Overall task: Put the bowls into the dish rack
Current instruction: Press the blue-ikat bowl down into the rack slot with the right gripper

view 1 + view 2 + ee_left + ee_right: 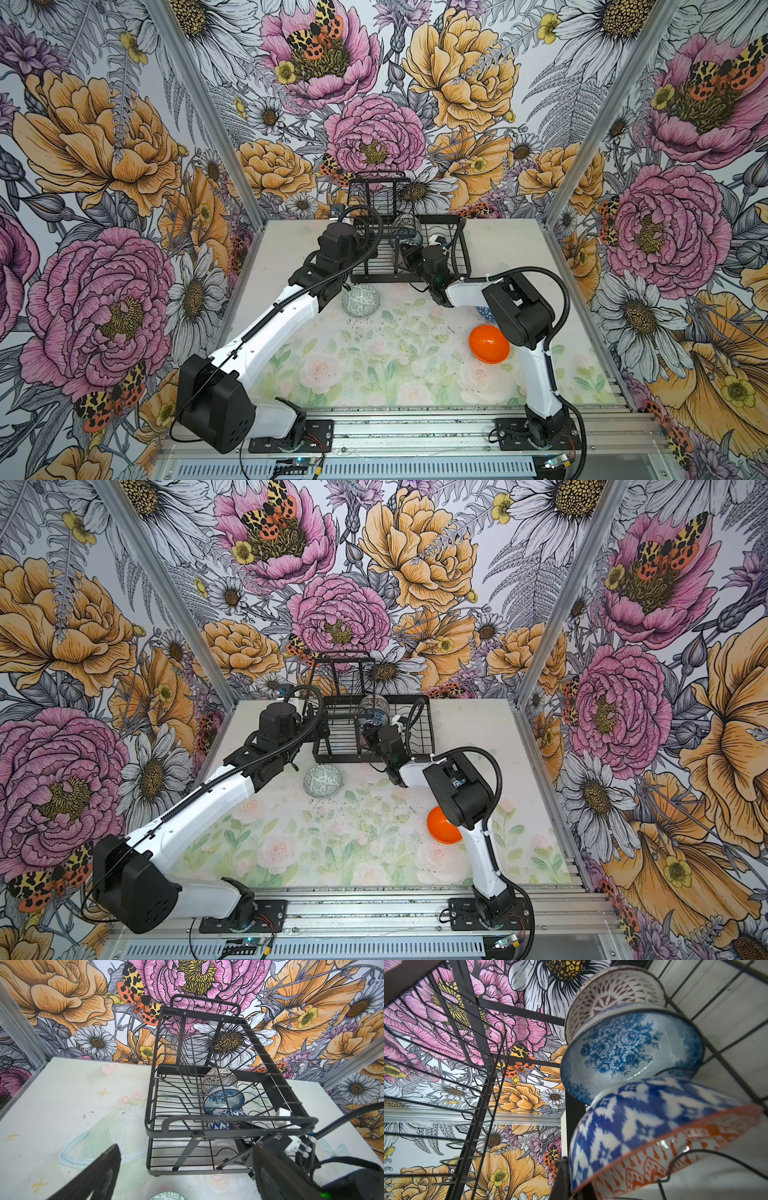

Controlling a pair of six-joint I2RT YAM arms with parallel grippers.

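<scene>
The black wire dish rack [462, 249] stands at the back of the table. In its lower basket a dark-and-white bowl [612, 991] and a blue-flowered bowl [633, 1047] stand on edge. My right gripper [411, 254] reaches into the basket, shut on the rim of a third bowl [654, 1126], blue-and-white outside and orange-white inside, leaning against the flowered one. My left gripper [186, 1145] hangs open and empty by the rack's front left corner, above a grey-green bowl [361, 302] lying upside down on the table. A plain orange bowl [488, 344] sits front right.
A blue-patterned bowl [485, 312] peeks out from behind the right arm's elbow, next to the orange bowl. The rack's raised upper basket [376, 195] stands over its left half. Flowered walls close in the back and both sides.
</scene>
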